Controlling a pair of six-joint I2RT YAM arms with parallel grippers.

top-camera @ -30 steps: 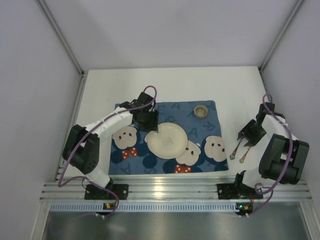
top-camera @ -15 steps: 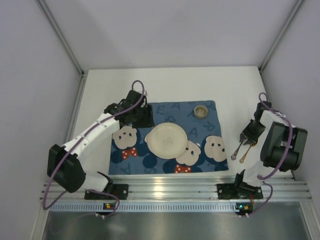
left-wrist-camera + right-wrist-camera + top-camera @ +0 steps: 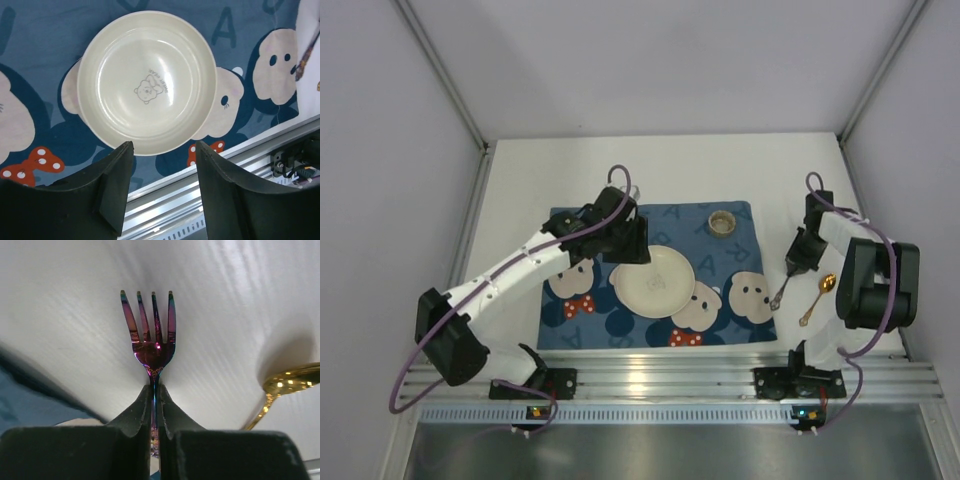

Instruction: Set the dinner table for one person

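Note:
The dinner table [image 3: 720, 170] is a white tabletop with a blue mouse-print placemat [image 3: 740, 255] on it. A cream plate [image 3: 658, 280] sits in the middle of the mat and also shows in the left wrist view [image 3: 147, 82]. My left gripper [image 3: 630, 240] hovers over the plate's far-left rim, open and empty [image 3: 164, 146]. My right gripper [image 3: 800, 255] is shut on the handle of an iridescent purple fork [image 3: 152, 340], with its tines sticking out over the table just right of the mat. A gold spoon [image 3: 817, 298] lies on the table beside it.
A small round cup [image 3: 722, 222] stands on the mat's far right corner. The spoon's bowl [image 3: 292, 380] lies close to the right of the fork. An aluminium rail [image 3: 660, 375] runs along the near edge. Walls enclose the table on the left, back and right.
My right gripper closed on the fork and slid it a little left, away from the spoon. My left arm swung left, then back right over the plate's far-left rim.

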